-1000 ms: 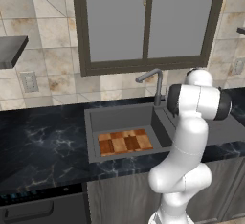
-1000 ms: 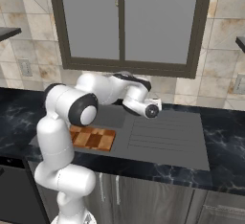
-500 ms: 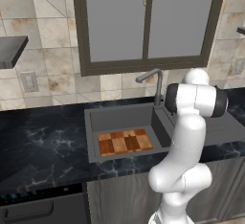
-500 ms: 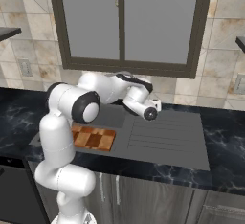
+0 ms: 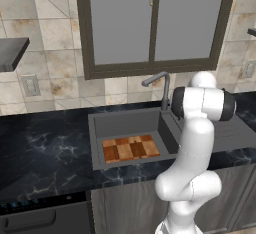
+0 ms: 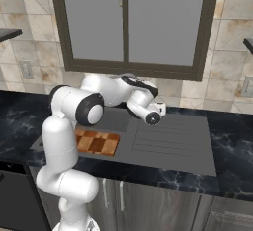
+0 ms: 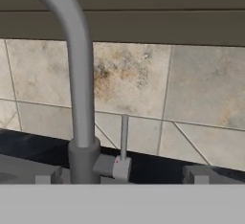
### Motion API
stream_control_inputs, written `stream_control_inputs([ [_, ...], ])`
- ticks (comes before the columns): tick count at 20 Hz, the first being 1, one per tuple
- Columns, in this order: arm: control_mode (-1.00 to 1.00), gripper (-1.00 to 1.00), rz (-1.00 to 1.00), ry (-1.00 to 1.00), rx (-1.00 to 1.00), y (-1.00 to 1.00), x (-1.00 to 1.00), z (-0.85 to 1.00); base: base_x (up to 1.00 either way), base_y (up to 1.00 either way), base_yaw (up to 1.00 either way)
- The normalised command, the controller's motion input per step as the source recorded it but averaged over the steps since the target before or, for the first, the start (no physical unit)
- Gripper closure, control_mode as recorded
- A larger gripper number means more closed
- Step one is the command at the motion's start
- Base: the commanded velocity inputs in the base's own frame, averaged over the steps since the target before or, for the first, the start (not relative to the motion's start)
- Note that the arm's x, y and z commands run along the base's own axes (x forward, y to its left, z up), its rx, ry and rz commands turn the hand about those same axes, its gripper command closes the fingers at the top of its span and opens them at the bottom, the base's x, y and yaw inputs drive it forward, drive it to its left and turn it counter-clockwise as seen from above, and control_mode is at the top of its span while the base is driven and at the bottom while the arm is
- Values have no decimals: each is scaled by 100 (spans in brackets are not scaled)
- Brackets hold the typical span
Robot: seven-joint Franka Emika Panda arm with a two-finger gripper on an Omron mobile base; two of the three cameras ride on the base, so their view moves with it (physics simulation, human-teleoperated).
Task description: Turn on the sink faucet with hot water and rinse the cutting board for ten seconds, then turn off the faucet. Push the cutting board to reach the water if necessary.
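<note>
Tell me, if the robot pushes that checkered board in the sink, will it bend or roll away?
Probably neither. The cutting board looks like stiff joined wooden blocks, so it likely stays rigid. It lies flat on the sink floor, so it should slide, not roll.

The cutting board [image 5: 130, 147] lies in the sink [image 5: 125, 124] (faucet [image 5: 163, 89] behind its right rim).

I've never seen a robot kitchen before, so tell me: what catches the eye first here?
Probably the checkered cutting board, lying flat in the dark sink, bright against all the grey. Next, the white arm bent toward the sink faucet at the basin's back edge. Up close, the tap's slim handle stands upright beside its stem, and no water runs.
</note>
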Motion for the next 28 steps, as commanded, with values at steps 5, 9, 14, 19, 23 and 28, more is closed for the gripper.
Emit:
stream_control_inputs([
  [5,-100,-100,0,0,0,0,15,0,0,0,0],
  [9,-100,-100,0,0,0,0,17,-1,0,0,0],
  [14,-100,-100,-2,-1,0,0,15,0,0,0,0],
  [19,-100,-100,-2,-3,0,0,16,0,0,0,0],
  [23,-100,-100,-2,-1,0,0,16,0,0,0,0],
  [28,-100,-100,-1,0,0,0,12,0,0,0,0],
])
